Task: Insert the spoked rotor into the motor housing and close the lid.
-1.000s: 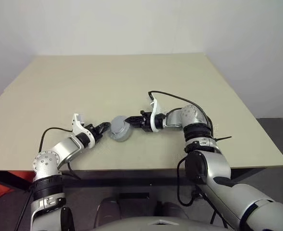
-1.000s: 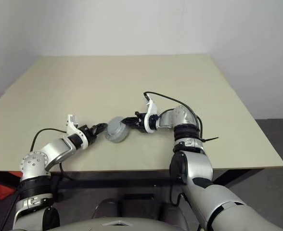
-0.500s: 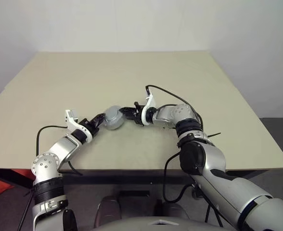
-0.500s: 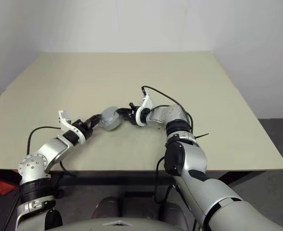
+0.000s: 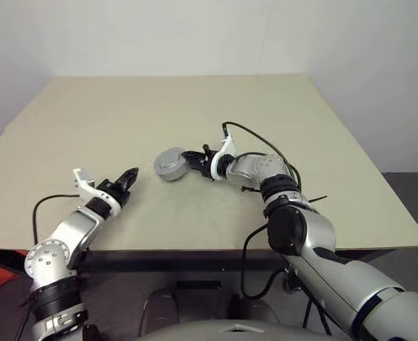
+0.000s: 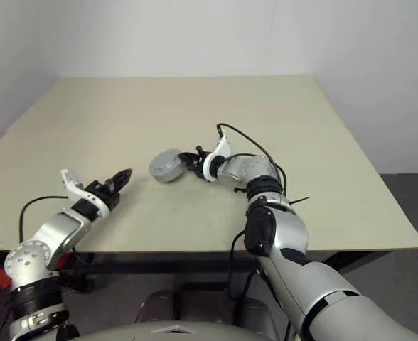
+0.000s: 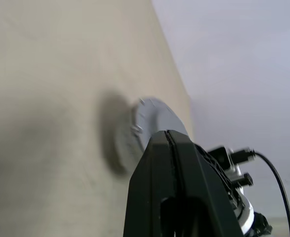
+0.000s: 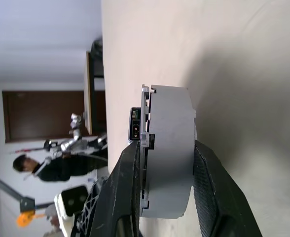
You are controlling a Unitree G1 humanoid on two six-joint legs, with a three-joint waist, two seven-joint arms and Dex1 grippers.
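My right gripper (image 5: 185,161) is shut on the rim of the motor housing (image 5: 169,165), a round grey puck. It holds the puck tilted just above the table's middle. In the right wrist view the housing (image 8: 168,148) stands on edge between the two black fingers (image 8: 125,187). The lid (image 6: 163,164) is the flat grey face closing the puck, and no copper shows. The spoked rotor is hidden. My left gripper (image 5: 129,175) hovers shut and empty over the table's near left, a hand's width from the puck. Its wrist view shows the housing (image 7: 152,116) beyond the shut fingertips (image 7: 167,140).
The beige table (image 5: 195,106) is bare around the puck, with its front edge (image 5: 195,249) just below both arms. A black cable (image 5: 255,138) loops off my right wrist. A person (image 8: 36,165) sits far in the background of the right wrist view.
My left gripper has drawn away from the puck, to the left and slightly up. My right gripper has carried the puck a little farther from the table's front edge and tilted it.
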